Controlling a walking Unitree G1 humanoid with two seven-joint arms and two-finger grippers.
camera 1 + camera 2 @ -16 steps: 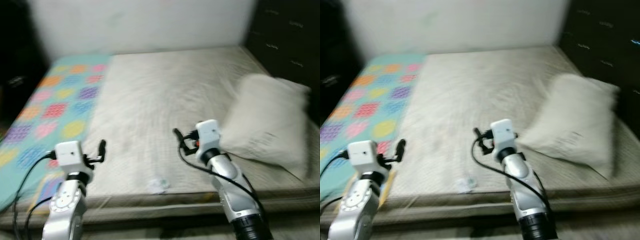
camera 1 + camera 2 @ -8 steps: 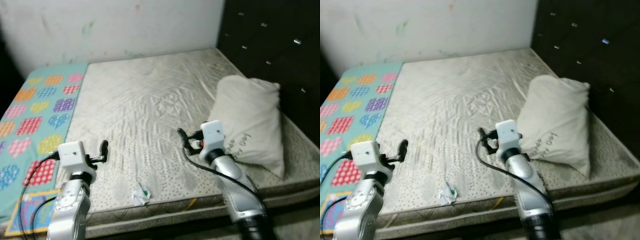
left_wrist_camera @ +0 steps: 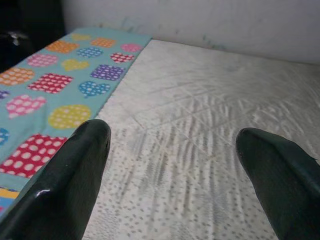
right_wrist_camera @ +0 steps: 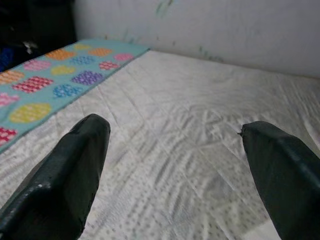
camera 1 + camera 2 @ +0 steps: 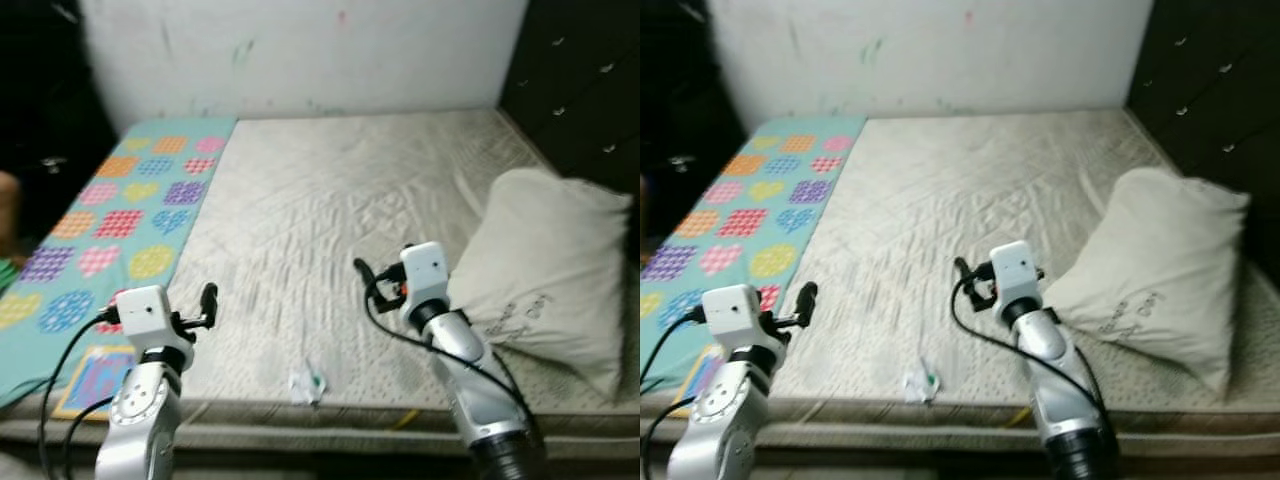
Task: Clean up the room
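On the bed's left side lies a teal blanket (image 5: pixel 120 215) patterned with coloured hearts, flat along the mattress (image 5: pixel 330 210). Next, the left gripper (image 3: pixel 170 170) hovers above the near edge, fingers spread and empty. Just beyond it, a small crumpled white wrapper (image 5: pixel 307 384) with a green fleck sits untouched near the mattress's front edge, so tidying looks barely begun. The right gripper (image 4: pixel 175 175), likewise released, hangs beside the cream pillow (image 5: pixel 545 265) slumped at the right.
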